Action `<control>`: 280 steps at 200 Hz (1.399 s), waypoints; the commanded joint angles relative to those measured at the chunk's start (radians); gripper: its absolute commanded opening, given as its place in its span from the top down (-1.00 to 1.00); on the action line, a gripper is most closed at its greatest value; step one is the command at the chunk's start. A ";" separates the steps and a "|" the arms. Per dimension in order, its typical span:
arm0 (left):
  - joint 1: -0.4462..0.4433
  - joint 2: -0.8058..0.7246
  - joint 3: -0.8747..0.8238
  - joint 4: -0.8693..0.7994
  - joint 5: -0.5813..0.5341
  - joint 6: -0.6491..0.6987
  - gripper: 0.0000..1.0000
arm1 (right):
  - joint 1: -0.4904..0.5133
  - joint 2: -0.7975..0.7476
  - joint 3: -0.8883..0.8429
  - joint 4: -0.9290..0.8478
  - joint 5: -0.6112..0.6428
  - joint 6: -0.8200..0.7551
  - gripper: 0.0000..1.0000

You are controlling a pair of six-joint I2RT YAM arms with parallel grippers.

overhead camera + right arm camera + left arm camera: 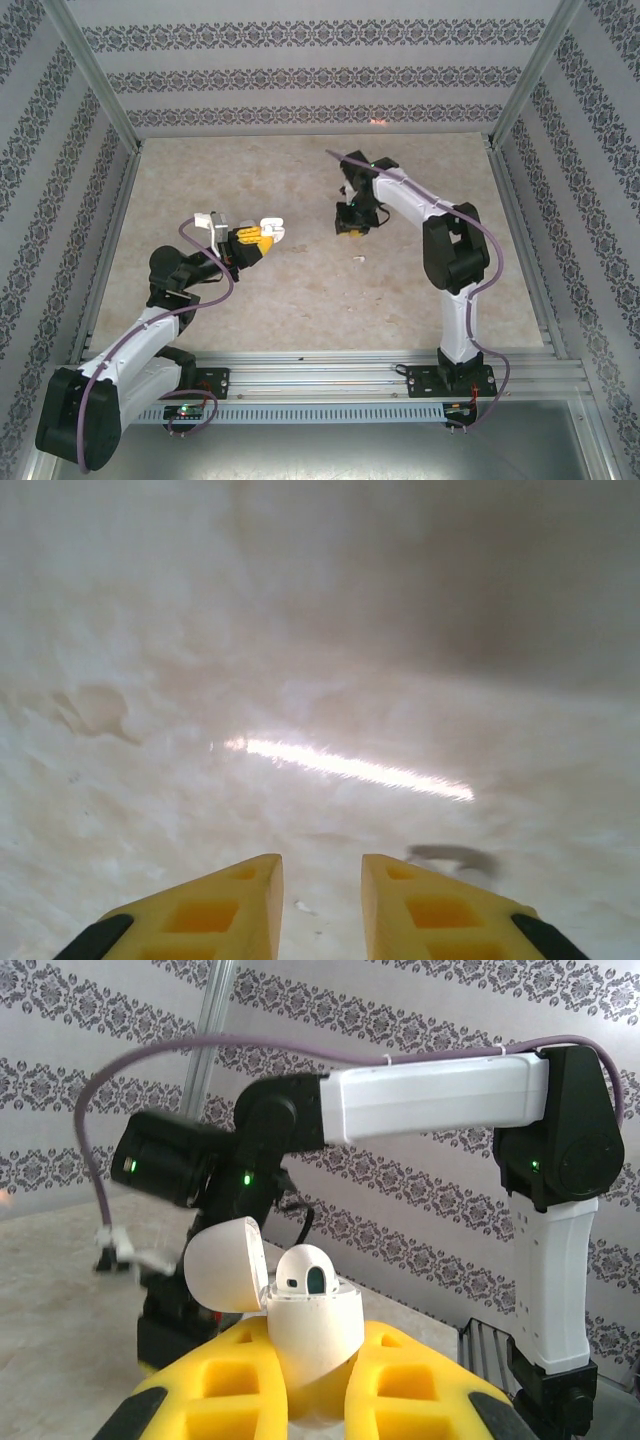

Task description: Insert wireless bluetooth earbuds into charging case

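Clamped in my left gripper over mid-tabletop, the slick open case holds one earbud, while my right gripper, barely parted and empty, should pinch the tiny loose earbud gently by its sides.

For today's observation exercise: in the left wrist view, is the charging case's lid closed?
No, the lid of the charging case stands swung open, and an earbud sits in it.

White glossy charging case; white earbud with dark patch; yellow fingers; beige marbled table; pale walls with grey damask stripes.
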 commanded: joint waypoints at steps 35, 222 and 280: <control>-0.008 -0.019 -0.016 -0.006 -0.006 0.004 1.00 | -0.006 -0.042 -0.112 -0.012 0.041 0.012 0.36; -0.007 -0.100 -0.018 -0.099 -0.002 0.021 1.00 | 0.118 0.026 -0.223 0.081 0.139 0.032 0.10; -0.008 -0.113 -0.014 -0.108 -0.002 0.019 1.00 | 0.181 -0.083 -0.314 0.067 0.175 0.048 0.10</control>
